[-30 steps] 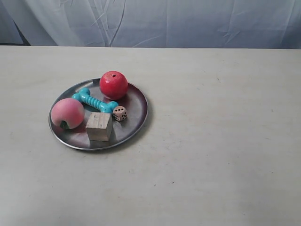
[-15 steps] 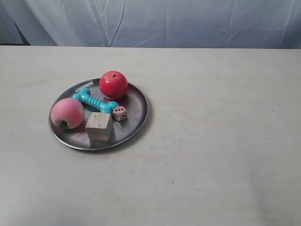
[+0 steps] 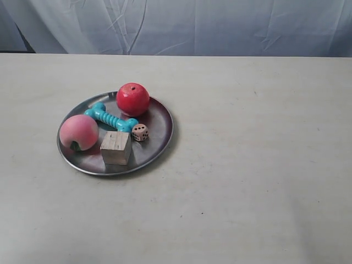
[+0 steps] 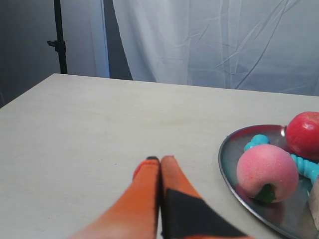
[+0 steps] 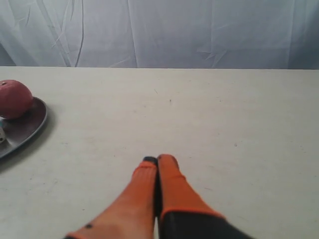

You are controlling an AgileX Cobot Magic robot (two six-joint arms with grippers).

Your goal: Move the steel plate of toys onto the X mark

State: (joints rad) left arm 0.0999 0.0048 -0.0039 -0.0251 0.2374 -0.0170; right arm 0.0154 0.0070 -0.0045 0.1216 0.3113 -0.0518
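Note:
The steel plate (image 3: 158, 119) lies left of centre on the table in the exterior view. It holds the red ball (image 3: 132, 99), pink peach (image 3: 78, 132), teal bone (image 3: 111, 117), wooden cube (image 3: 116, 147) and spotted die (image 3: 140, 132). A tiny dark mark (image 3: 254, 93) sits far to the plate's right, too small to read as the X mark. Neither arm shows in the exterior view. My left gripper (image 4: 160, 159) is shut and empty, a short way from the plate's rim (image 4: 225, 164) and the peach (image 4: 266, 172). My right gripper (image 5: 158, 159) is shut and empty above bare table, well apart from the plate (image 5: 27, 124).
A white cloth backdrop (image 3: 220, 25) hangs behind the table's far edge. A dark stand (image 4: 60, 40) rises beyond the table's corner in the left wrist view. A small dark speck (image 3: 202, 213) marks the tabletop near the front.

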